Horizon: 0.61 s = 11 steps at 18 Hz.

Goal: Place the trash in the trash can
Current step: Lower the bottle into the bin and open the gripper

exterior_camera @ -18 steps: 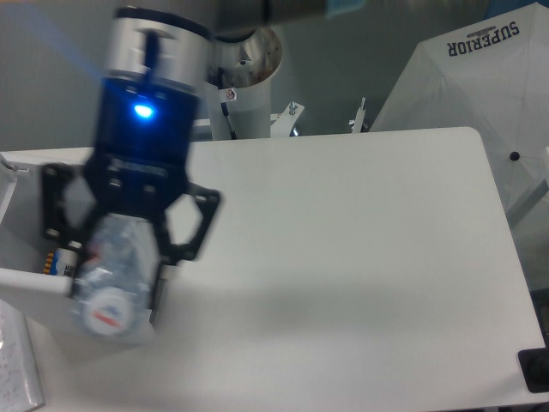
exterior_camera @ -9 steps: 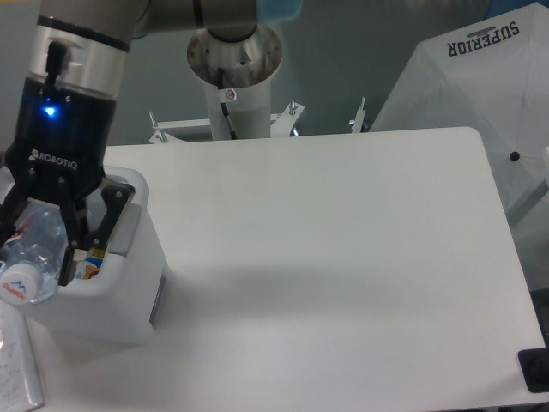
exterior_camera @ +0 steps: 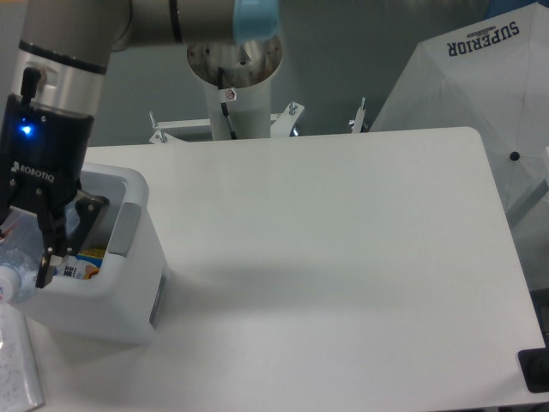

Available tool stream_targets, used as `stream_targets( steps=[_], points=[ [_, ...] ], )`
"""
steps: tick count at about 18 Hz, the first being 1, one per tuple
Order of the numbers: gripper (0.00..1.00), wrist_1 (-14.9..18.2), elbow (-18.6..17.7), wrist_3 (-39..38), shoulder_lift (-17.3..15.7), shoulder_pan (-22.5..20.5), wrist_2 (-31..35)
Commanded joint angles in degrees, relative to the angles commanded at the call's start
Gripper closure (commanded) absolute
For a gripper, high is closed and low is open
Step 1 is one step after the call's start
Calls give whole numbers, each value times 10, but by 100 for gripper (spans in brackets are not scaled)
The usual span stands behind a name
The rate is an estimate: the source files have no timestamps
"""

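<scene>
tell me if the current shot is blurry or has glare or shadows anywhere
Fixed camera view: mostly sharp, the ROBOTIQ lettering on the end effector reads clearly; the bottle is cut off by the left edge; a blue status light glows on the wrist; a faint soft shadow lies on the table right of the trash can; no harsh glare.

White tabletop [exterior_camera: 343, 257] w/ rounded corners fills most of the view. Behind its far edge: a white cylindrical pedestal [exterior_camera: 236, 99] w/ a small red-and-white sticker, plus metal brackets & bolts [exterior_camera: 290, 112] along the edge. Top right: a white umbrella-like canopy [exterior_camera: 480, 81] printed "SUPERIOR", beyond the tabletop's far right corner. Bottom left corner: a clear textured sheet [exterior_camera: 17, 369], partly cut off. Bottom right: a small black object [exterior_camera: 536, 371], edge of frame. Grey wall behind.
</scene>
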<state>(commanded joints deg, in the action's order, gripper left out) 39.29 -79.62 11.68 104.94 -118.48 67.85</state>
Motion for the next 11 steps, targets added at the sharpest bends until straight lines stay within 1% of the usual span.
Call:
stream_targets(
  steps=[2, 4, 7, 9, 10, 11],
  points=[
    [66, -3, -15, 28, -4, 7, 0],
    [66, -4, -22, 56, -4, 18, -2],
    [66, -4, -33, 62, -6, 18, -7],
    [64, -5, -47, 97, -11, 18, -16],
    [52, -7, -55, 113, -14, 18, -30],
    [45, -7, -58, 119, -17, 18, -39]
  ],
)
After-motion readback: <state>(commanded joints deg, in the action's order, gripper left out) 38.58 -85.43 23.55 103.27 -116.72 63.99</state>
